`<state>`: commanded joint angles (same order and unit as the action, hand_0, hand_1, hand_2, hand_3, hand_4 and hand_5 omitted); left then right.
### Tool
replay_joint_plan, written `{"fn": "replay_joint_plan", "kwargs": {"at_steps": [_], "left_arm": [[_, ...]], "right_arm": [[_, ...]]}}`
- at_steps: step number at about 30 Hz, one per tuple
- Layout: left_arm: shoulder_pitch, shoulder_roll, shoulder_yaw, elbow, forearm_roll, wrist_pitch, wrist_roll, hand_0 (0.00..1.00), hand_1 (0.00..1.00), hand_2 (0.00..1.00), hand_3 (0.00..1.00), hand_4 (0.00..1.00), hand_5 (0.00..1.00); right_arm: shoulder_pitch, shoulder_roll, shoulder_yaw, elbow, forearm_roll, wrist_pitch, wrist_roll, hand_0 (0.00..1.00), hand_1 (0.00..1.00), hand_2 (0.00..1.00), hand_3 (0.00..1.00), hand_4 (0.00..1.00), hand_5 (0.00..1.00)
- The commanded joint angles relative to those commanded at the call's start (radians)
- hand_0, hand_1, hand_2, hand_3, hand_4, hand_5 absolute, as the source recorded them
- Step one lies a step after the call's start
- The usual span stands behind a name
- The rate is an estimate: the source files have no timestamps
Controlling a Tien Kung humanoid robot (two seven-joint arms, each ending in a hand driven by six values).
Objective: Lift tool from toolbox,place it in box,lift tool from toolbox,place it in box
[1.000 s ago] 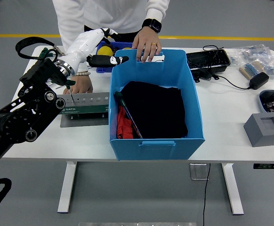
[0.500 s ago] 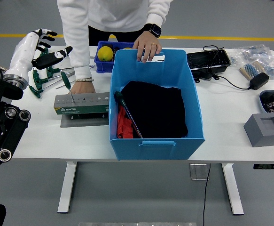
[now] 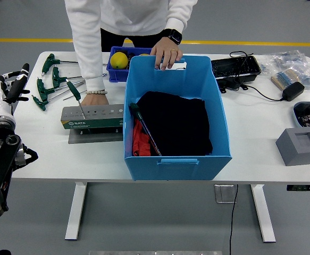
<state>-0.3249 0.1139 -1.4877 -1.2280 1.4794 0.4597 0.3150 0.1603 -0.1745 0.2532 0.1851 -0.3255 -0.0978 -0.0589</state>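
A grey SATA tool holder (image 3: 92,117) sits on the table left of the big blue box (image 3: 176,114). One green T-handle tool (image 3: 75,93) stands in the holder. Several green T-handle tools (image 3: 51,84) lie loose on the table behind it. Another green-handled tool (image 3: 143,127) lies inside the blue box on black and red cloth. My left hand (image 3: 10,86) is open and empty at the table's left edge, well clear of the holder. My right arm is not in view.
A person stands at the far side, one hand (image 3: 94,98) on the table behind the holder, the other hand (image 3: 166,52) gripping the box's far rim. A small blue bin with yellow fruit (image 3: 119,59), a black tray (image 3: 235,68), cables and a grey block (image 3: 300,145) lie around.
My left arm has swung back from over the box's far left corner to the table's left edge, empty-handed. The person's hands stay in place.
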Motion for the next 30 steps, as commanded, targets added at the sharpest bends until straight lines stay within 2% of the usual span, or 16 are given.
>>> {"fn": "replay_joint_plan", "kwargs": {"at_steps": [1, 6, 7, 9, 12, 13, 15, 17, 18, 19, 23, 24, 25, 30], "left_arm": [[-0.001, 0.001, 0.003, 0.001, 0.008, -0.009, 0.005, 0.335, 0.429, 0.598, 0.700, 0.821, 0.752], [-0.012, 0.015, 0.040, 0.002, 0.121, -0.082, 0.022, 0.335, 0.429, 0.598, 0.700, 0.821, 0.752], [-0.014, 0.017, 0.045, 0.002, 0.142, -0.092, 0.020, 0.403, 0.518, 0.639, 0.717, 0.871, 0.708], [-0.021, 0.030, 0.066, 0.001, 0.191, -0.131, -0.005, 0.403, 0.518, 0.639, 0.717, 0.871, 0.708], [-0.044, 0.069, 0.120, 0.005, 0.298, -0.217, -0.081, 0.403, 0.518, 0.639, 0.717, 0.871, 0.708], [-0.054, 0.083, 0.141, 0.009, 0.336, -0.244, -0.108, 0.703, 0.760, 0.825, 0.773, 0.893, 0.612], [-0.077, 0.113, 0.182, 0.020, 0.399, -0.296, -0.157, 0.703, 0.760, 0.825, 0.773, 0.893, 0.612], [-0.111, 0.155, 0.242, 0.038, 0.450, -0.358, -0.217, 0.703, 0.760, 0.825, 0.773, 0.893, 0.612], [-0.124, 0.171, 0.269, 0.045, 0.457, -0.374, -0.239, 0.703, 0.760, 0.825, 0.773, 0.893, 0.612], [-0.144, 0.191, 0.297, 0.056, 0.456, -0.387, -0.259, 0.776, 0.799, 0.859, 0.705, 0.880, 0.635], [-0.221, 0.259, 0.438, 0.098, 0.469, -0.429, -0.306, 0.776, 0.799, 0.859, 0.705, 0.880, 0.635], [-0.242, 0.270, 0.471, 0.111, 0.480, -0.448, -0.318, 0.776, 0.799, 0.859, 0.705, 0.880, 0.635], [-0.253, 0.275, 0.488, 0.119, 0.487, -0.460, -0.326, 0.840, 0.810, 0.859, 0.670, 0.976, 0.645], [-0.321, 0.297, 0.559, 0.186, 0.523, -0.543, -0.358, 0.840, 0.810, 0.859, 0.670, 0.976, 0.645]], "right_arm": [[0.000, 0.000, 0.001, 0.000, -0.001, 0.000, 0.000, 0.684, 0.667, 0.726, 0.574, 0.814, 0.673], [0.002, 0.000, 0.003, 0.001, -0.003, -0.002, -0.001, 0.684, 0.667, 0.726, 0.574, 0.814, 0.673], [0.002, 0.000, 0.003, 0.001, -0.002, -0.002, -0.001, 0.685, 0.667, 0.726, 0.574, 0.813, 0.673], [0.003, 0.000, -0.001, 0.001, 0.003, -0.002, 0.000, 0.685, 0.667, 0.726, 0.574, 0.813, 0.673], [0.005, 0.001, -0.003, 0.001, 0.009, -0.002, 0.001, 0.685, 0.667, 0.726, 0.574, 0.813, 0.673], [0.005, 0.001, -0.003, 0.001, 0.009, -0.002, 0.001, 0.685, 0.667, 0.726, 0.574, 0.813, 0.673], [0.005, 0.001, -0.001, 0.001, 0.006, -0.002, 0.000, 0.685, 0.667, 0.726, 0.574, 0.813, 0.673], [0.005, 0.001, 0.002, 0.001, 0.002, -0.001, -0.001, 0.685, 0.667, 0.726, 0.574, 0.813, 0.673], [0.005, 0.001, 0.003, 0.001, 0.001, -0.001, -0.002, 0.685, 0.667, 0.726, 0.574, 0.813, 0.673], [0.004, 0.002, 0.005, 0.002, 0.001, -0.001, -0.002, 0.685, 0.668, 0.726, 0.572, 0.811, 0.672], [0.005, 0.002, 0.015, 0.002, -0.012, 0.003, -0.007, 0.685, 0.668, 0.726, 0.572, 0.811, 0.672], [0.006, 0.002, 0.018, 0.002, -0.017, 0.004, -0.009, 0.685, 0.668, 0.726, 0.572, 0.811, 0.672], [0.006, 0.001, 0.020, 0.002, -0.020, 0.004, -0.010, 0.685, 0.668, 0.727, 0.573, 0.809, 0.672], [0.011, 0.000, 0.026, 0.002, -0.029, 0.009, -0.014, 0.685, 0.668, 0.727, 0.573, 0.809, 0.672]]}}
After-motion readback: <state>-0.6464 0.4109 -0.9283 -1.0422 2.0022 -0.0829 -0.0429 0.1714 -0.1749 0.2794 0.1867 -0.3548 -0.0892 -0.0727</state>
